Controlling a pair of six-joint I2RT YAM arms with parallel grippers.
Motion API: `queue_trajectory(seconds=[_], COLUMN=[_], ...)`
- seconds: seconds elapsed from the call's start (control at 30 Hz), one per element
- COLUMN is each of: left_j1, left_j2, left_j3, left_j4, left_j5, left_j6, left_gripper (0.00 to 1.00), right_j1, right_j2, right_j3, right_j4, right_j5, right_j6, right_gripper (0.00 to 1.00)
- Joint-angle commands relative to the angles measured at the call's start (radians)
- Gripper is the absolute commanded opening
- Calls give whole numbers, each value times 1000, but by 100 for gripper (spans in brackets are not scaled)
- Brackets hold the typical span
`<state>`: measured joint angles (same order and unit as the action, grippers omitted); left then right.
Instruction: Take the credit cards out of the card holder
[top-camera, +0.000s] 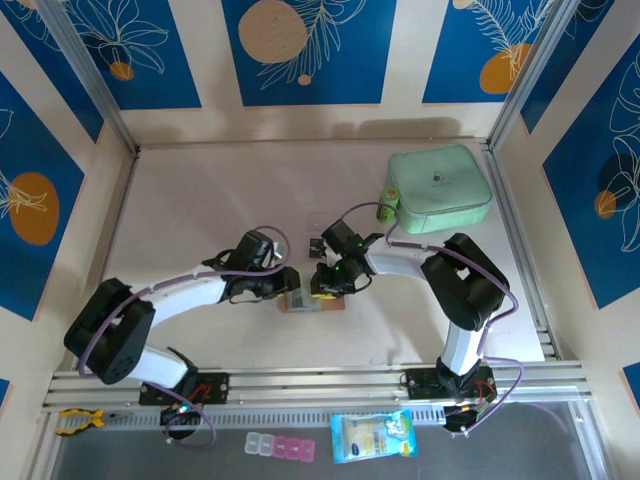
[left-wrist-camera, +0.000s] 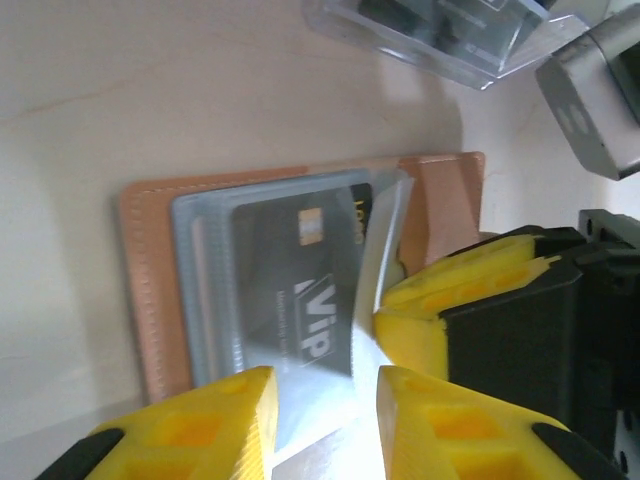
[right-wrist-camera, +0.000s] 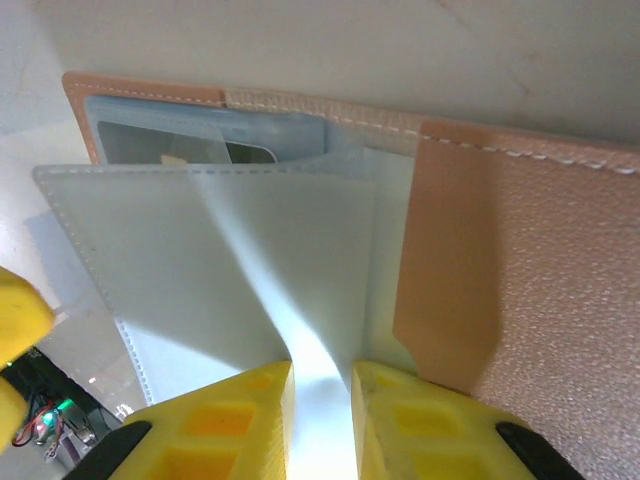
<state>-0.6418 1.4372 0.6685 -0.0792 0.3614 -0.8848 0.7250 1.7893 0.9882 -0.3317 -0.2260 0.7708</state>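
The tan card holder (top-camera: 305, 303) lies open mid-table between both arms. In the left wrist view its leather edge (left-wrist-camera: 150, 260) frames grey pockets, and a dark credit card (left-wrist-camera: 300, 280) printed "VIP" sits inside one. My left gripper (left-wrist-camera: 325, 390) is open, its yellow fingers astride the pale pocket's loose edge. The right gripper's fingers (left-wrist-camera: 470, 285) press in from the right. In the right wrist view my right gripper (right-wrist-camera: 320, 380) pinches a lifted grey pocket sleeve (right-wrist-camera: 200, 250) beside the leather flap (right-wrist-camera: 540, 250). A dark card corner (right-wrist-camera: 250, 153) peeks behind it.
A mint-green zip case (top-camera: 438, 188) sits at the back right. Pink-and-clear pill boxes (top-camera: 280, 446) and a blue packet (top-camera: 372, 436) lie on the near ledge. A clear plastic box (left-wrist-camera: 440, 30) is just beyond the holder.
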Motion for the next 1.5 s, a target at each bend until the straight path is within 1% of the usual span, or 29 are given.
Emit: queue_trajectory(seconds=[0.0,0.2,0.5,0.67,0.8,0.93,1.27,1.47], left_j1=[-26,-44,-68,-94,-111,-119,-121,-114], left_j2=[48,98,118,173,219,260,260,212], left_j3=[35,67,131,169,202,220,211,184], left_j4=[69,76,58,93,109,138,176,128], left_j5=[37,34,36,56,67,84,78,51], left_j6=[-46,-59,-64,-81,-84,-93,-102,-63], left_gripper=[34,34,34,34,36,37,40,38], right_j1=[-7,-12,-48,-81,-113,-123,-116,-87], right_j2=[-31,-59,-198,-299,-350,-386,-391,-346], right_j3=[-26,-46,-72,-93,-104,-118,-110,-84], right_j4=[21,28,-57,-109,-145,-154,-170,-145], right_j5=[-38,-41,12,41,56,59,48,38], right_j6=[9,16,-8,-22,-30,-29,-24,-11], right_gripper=[22,22,23,23,24,24,26,25])
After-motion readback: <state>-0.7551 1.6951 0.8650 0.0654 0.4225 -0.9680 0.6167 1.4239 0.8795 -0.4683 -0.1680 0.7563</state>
